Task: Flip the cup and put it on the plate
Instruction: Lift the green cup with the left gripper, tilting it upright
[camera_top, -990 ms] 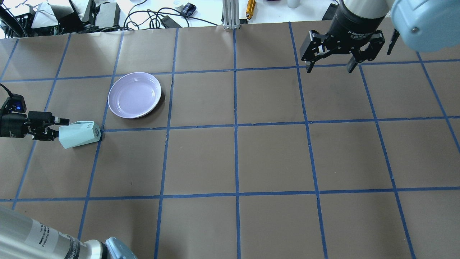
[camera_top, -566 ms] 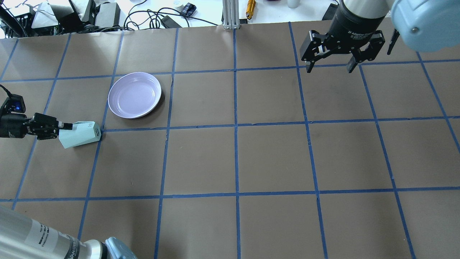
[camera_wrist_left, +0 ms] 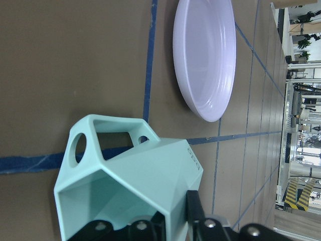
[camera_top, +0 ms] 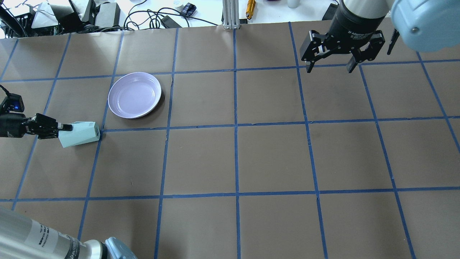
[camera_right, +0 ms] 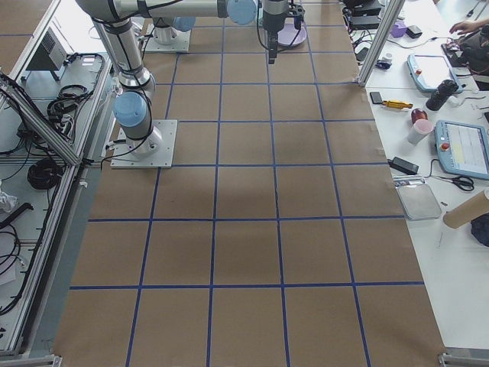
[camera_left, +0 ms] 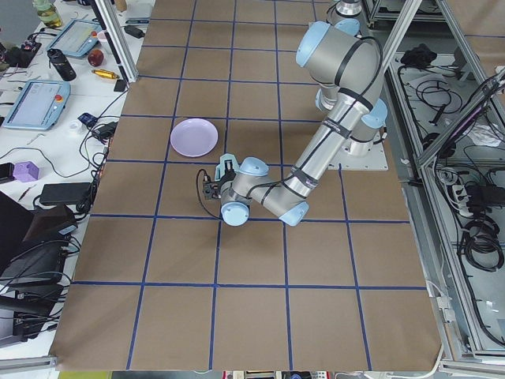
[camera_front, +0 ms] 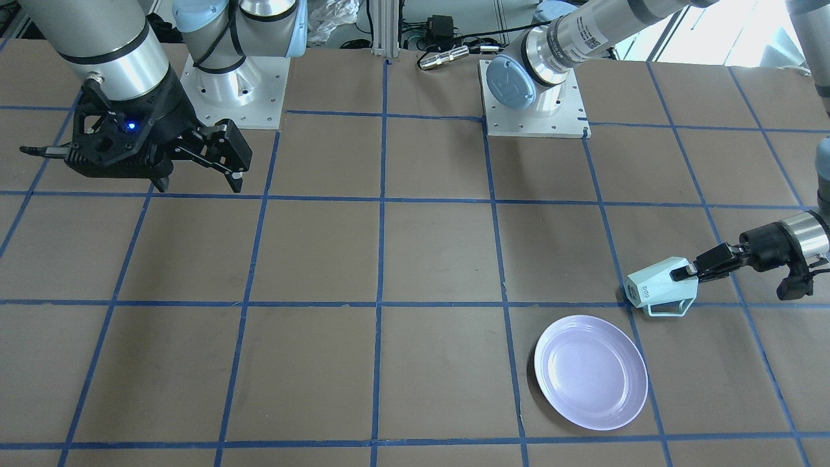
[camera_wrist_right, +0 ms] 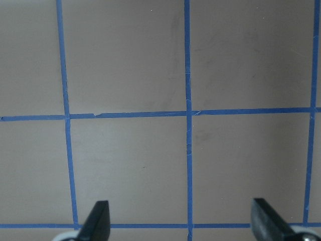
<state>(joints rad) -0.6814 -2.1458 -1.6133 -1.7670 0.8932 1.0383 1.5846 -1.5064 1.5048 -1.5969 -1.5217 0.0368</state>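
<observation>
Left jaws, apart a second ago, now clamp the cup (camera_top: 79, 135) by its wall, so lifting looks ready to start. The plate (camera_top: 134, 94) lies at the cup's one o'clock; right jaws hang apart.

Mint faceted cup (camera_top: 79, 133) on its side near lavender plate (camera_top: 134, 95)

L tool (camera_top: 66, 128) pinched, slanting down; R tool (camera_top: 329, 67) spread, pointing down.

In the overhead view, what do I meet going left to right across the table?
left end effector gripping the cup's rim → cup lying on its side → plate, empty → right end effector, open above the table
</observation>
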